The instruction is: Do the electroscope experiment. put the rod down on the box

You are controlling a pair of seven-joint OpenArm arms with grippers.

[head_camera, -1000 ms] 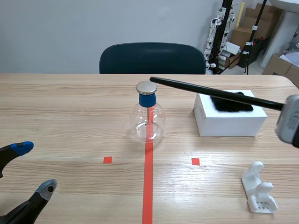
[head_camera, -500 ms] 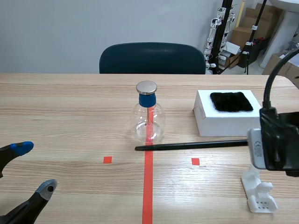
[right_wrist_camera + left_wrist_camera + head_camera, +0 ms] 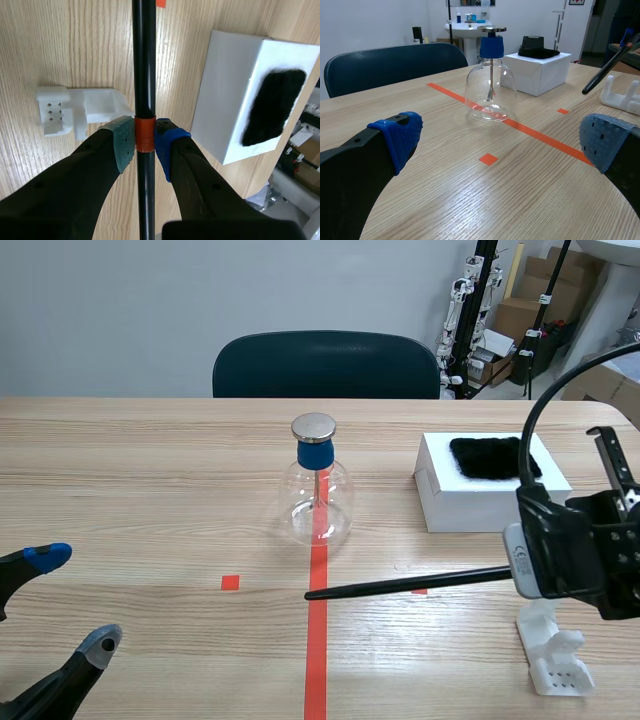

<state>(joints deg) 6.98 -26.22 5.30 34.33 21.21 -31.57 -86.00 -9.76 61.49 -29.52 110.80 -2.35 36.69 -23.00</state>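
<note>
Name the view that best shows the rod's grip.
Right wrist view: the right gripper has its jaws shut on the rod at its orange band. The scene view shows the rod's length but hides the grip; the left wrist view, only its tip.

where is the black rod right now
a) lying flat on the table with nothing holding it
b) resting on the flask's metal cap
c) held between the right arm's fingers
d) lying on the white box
C: the right fingers are shut on the rod at its orange band, and the rod runs beside the white box, not on it.
</note>
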